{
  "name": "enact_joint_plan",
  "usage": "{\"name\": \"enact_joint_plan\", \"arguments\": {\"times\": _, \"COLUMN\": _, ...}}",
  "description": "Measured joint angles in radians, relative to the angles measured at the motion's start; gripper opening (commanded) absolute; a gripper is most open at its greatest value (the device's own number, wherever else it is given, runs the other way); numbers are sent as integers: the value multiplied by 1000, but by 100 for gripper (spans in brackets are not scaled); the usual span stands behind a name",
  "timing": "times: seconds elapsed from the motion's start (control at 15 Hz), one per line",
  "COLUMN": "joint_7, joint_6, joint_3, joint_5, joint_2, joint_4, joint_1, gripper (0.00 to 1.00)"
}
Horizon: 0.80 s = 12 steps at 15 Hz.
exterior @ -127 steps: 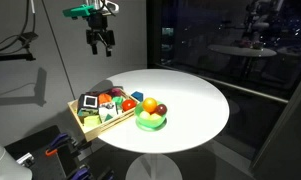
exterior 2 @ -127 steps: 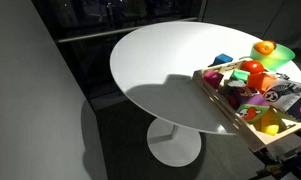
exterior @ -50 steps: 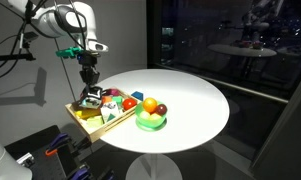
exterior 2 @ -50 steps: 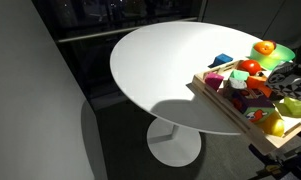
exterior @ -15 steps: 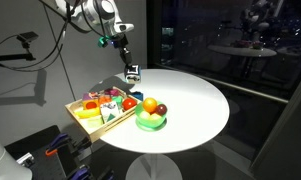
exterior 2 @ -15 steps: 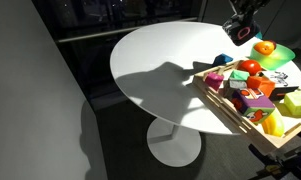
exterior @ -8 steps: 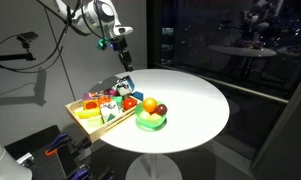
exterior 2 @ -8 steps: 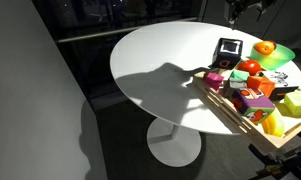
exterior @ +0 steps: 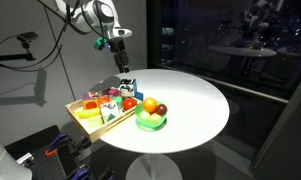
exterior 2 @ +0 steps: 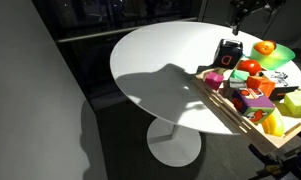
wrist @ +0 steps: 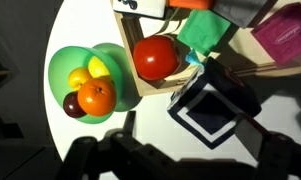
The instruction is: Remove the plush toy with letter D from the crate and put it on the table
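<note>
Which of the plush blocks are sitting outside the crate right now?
The black cube with the white face, on the table beside the crate; a blue block also lies outside it.

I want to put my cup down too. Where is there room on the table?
The big white part of the table past the green bowl is bare. It is crowded on the side where the crate, the plush toy and the bowl sit close together.
</note>
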Motion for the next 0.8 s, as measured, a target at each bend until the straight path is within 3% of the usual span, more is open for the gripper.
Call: {"name": "enact_joint_plan", "arguments": {"times": 0.8, "joint_7": -199, "joint_6": -93, "joint_3": -24, "joint_5": 69, "joint_2": -33, "joint_4": -42, "joint_1": -16, "gripper": 100}}
